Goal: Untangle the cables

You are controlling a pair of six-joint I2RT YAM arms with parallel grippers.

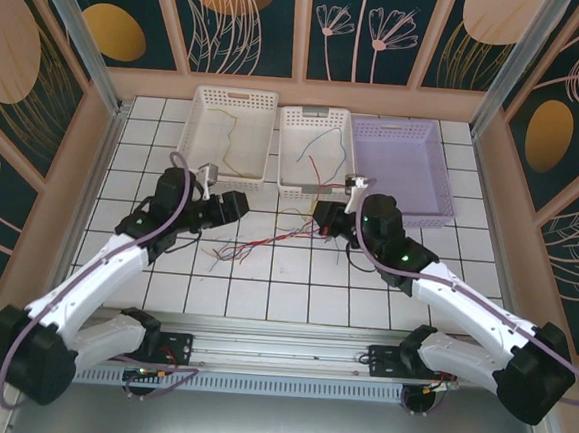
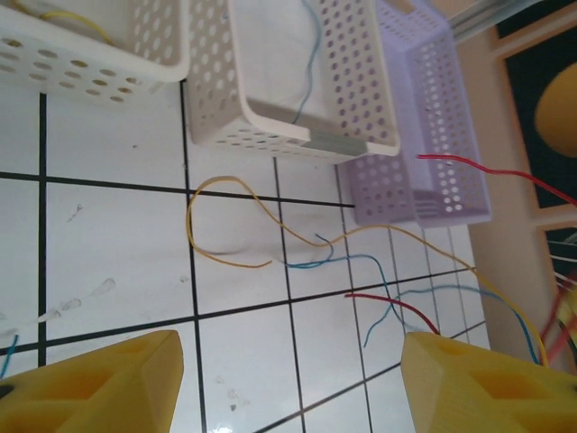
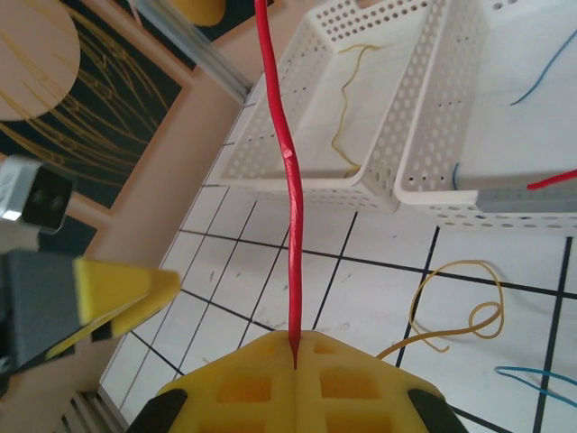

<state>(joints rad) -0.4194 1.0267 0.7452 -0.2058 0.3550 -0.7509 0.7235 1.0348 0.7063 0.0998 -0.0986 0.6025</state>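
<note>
Cables (image 1: 268,237) for your untangling lie as a loose snarl of yellow, blue and red wires on the white tiled table (image 1: 293,297), just in front of the baskets and between the two grippers. Your right gripper (image 3: 296,341) is clenched on a red wire (image 3: 290,180), which leads out from between its yellow pads. Your left gripper (image 2: 293,379) has its jaws parted, with nothing between them, above a yellow wire (image 2: 219,179) looped on the tiles. One white basket (image 1: 237,93) holds a yellow strand; the middle white basket (image 1: 318,111) holds blue strands; the purple basket (image 1: 398,170) stands just beside it on the right, all three at the far side.
</note>
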